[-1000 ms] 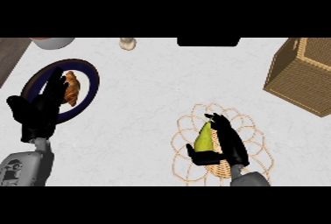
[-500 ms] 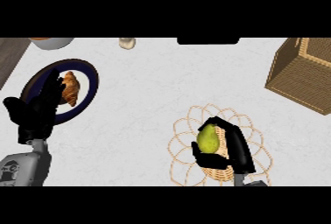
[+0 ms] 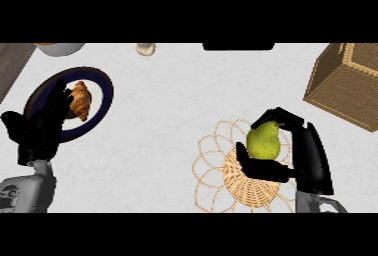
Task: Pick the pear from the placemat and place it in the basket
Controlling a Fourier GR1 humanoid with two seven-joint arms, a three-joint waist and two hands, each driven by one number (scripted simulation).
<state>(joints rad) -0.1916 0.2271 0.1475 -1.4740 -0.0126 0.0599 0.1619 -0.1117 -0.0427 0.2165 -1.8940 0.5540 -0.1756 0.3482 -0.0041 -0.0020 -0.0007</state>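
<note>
So, right hand (image 3: 299,150) wrapped around the pear (image 3: 263,142), fingers over the top and thumb underneath, fruit sitting just over the woven placemat (image 3: 214,165). Pear's long axis roughly upright in the view, stem end pointing away. Basket (image 3: 347,87) off up and to the right, well apart, so probably a carry that way. Left hand (image 3: 37,131) parked open by the plate (image 3: 100,92) with the croissant (image 3: 80,100), nowhere near.

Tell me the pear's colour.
Yellow-green; the pear shows best in the head view.
</note>
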